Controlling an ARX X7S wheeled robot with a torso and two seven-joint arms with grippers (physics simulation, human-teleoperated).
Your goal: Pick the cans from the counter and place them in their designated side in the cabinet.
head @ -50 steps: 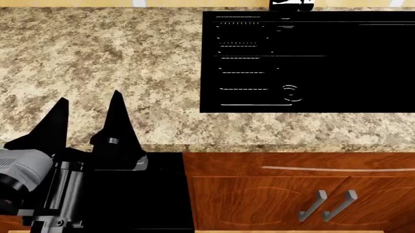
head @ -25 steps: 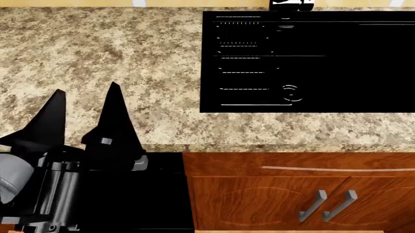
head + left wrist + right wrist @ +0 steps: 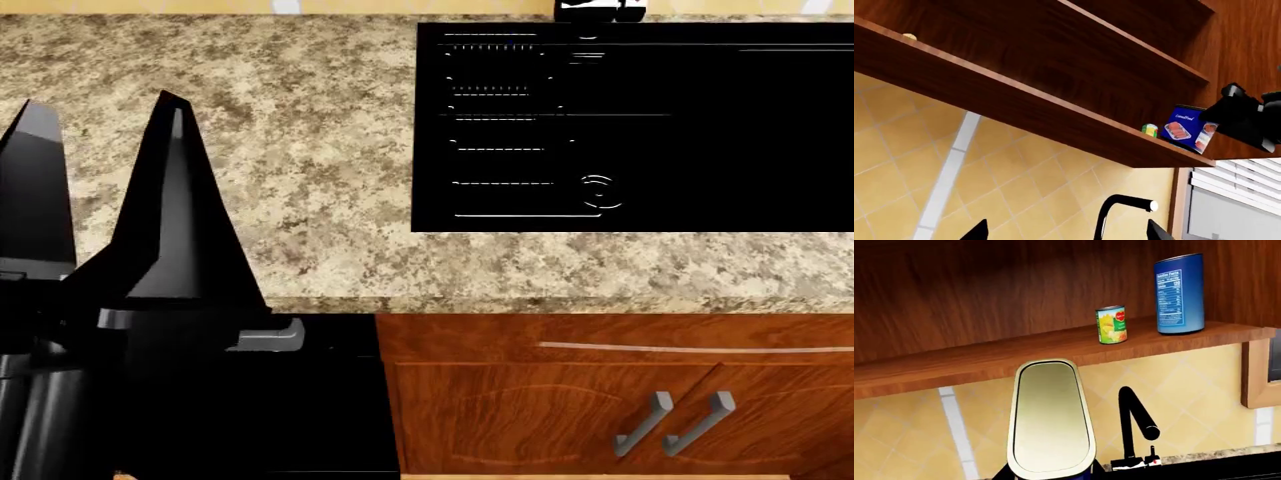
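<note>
In the right wrist view my right gripper [image 3: 1051,473] is shut on an oblong blue tin with a silver top [image 3: 1051,415], held below the open wooden wall cabinet's shelf [image 3: 954,365]. A small yellow-green can [image 3: 1111,325] and a tall blue can [image 3: 1179,292] stand on that shelf. In the left wrist view the held blue tin with its red-and-white label [image 3: 1185,129] is at the shelf edge beside the yellow-green can [image 3: 1149,130]. My left gripper [image 3: 1067,233] is open and empty; in the head view it [image 3: 100,100] is raised over the granite counter [image 3: 320,150].
A black sink [image 3: 627,130] is set into the counter, with a black faucet [image 3: 1134,425] behind it. Below the counter are a reddish-brown cabinet [image 3: 534,410] with shut doors and silver handles [image 3: 674,420], and a black appliance [image 3: 334,400]. Yellow tiles cover the wall.
My left gripper has risen toward the head camera and looms larger, its fingers still apart. The counter, sink and lower cabinet have not moved.
</note>
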